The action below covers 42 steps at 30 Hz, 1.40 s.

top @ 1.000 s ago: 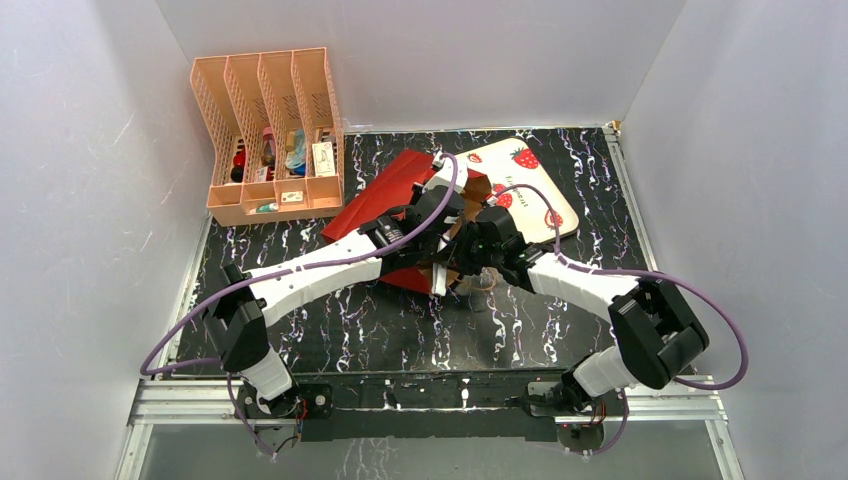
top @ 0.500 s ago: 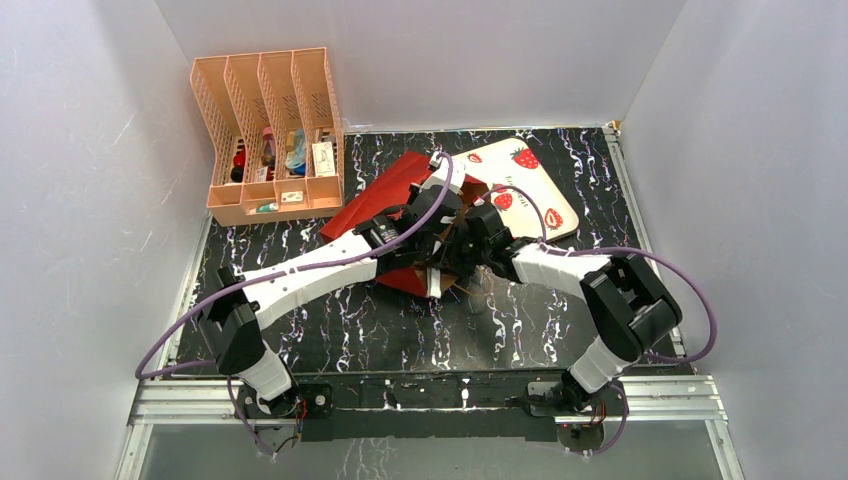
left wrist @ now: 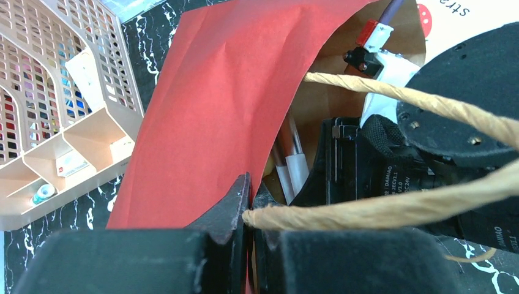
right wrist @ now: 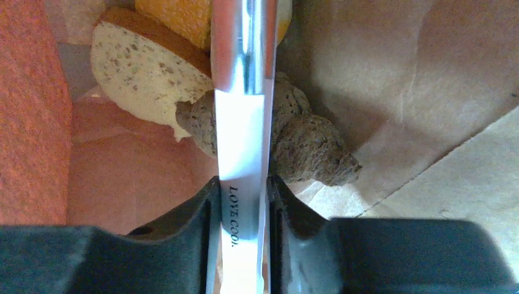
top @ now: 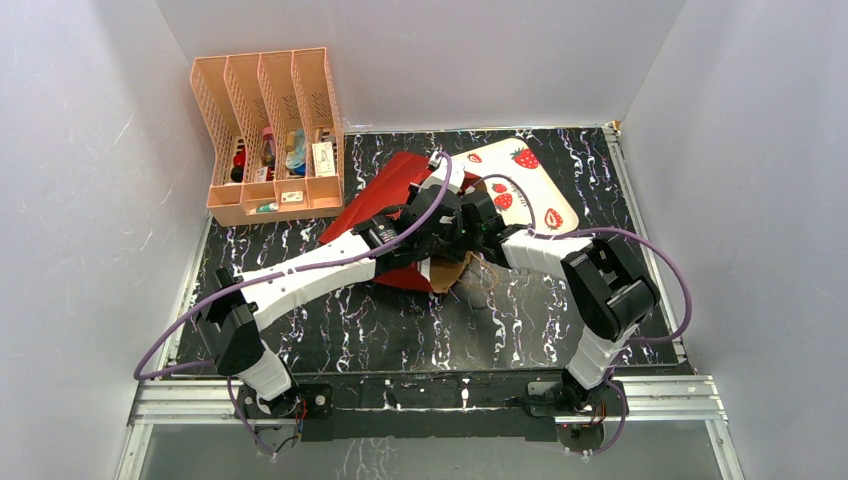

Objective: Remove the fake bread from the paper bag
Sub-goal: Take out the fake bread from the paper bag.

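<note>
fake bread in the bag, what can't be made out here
- brown bread piece: middle hidden behind the white printed strip that the right end effector pinches
- orange piece: cut off by the top edge
- top external: the paper bag inside is hidden by the left arm and right arm

Peach slotted plastic organiser (top: 268,140): far-left corner. Glossy red paper bag (top: 385,190): lying mid-table, mouth toward right edge. Strawberry-print flat board (top: 535,185): right of bag, toward far-right corner. Toy bread pieces (right wrist: 306,147): inside bag, behind white printed strip (right wrist: 242,122).
</note>
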Each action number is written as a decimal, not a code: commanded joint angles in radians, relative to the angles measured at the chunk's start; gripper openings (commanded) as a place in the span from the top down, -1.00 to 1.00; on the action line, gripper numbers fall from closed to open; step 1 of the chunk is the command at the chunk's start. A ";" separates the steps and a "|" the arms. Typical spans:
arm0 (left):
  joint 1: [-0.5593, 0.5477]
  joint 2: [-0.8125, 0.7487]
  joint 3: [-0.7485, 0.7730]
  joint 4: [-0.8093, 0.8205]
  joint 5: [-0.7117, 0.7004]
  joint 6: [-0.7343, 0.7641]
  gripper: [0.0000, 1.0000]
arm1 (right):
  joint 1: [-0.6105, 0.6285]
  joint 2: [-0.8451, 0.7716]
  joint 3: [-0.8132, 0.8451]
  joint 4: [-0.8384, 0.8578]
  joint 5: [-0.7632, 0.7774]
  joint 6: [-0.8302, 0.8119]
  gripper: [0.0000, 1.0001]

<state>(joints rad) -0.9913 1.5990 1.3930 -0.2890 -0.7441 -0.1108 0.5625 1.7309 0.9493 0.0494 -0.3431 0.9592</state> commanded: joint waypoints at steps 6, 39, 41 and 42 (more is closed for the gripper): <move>-0.002 -0.048 0.022 0.018 -0.029 -0.001 1.00 | -0.022 -0.033 0.040 0.049 -0.022 -0.035 1.00; -0.001 -0.014 0.106 -0.011 -0.148 -0.030 1.00 | -0.010 -0.402 -0.025 -0.329 0.095 -0.177 1.00; -0.002 -0.013 0.108 -0.012 -0.152 -0.029 1.00 | -0.007 -0.408 -0.024 -0.347 0.098 -0.186 1.00; -0.002 -0.011 0.109 -0.014 -0.157 -0.027 1.00 | -0.005 -0.410 -0.022 -0.354 0.100 -0.192 1.00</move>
<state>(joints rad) -0.9913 1.5990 1.4487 -0.3180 -0.8509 -0.1349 0.5499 1.3731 0.9180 -0.3092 -0.2741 0.8108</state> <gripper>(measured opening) 0.015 0.199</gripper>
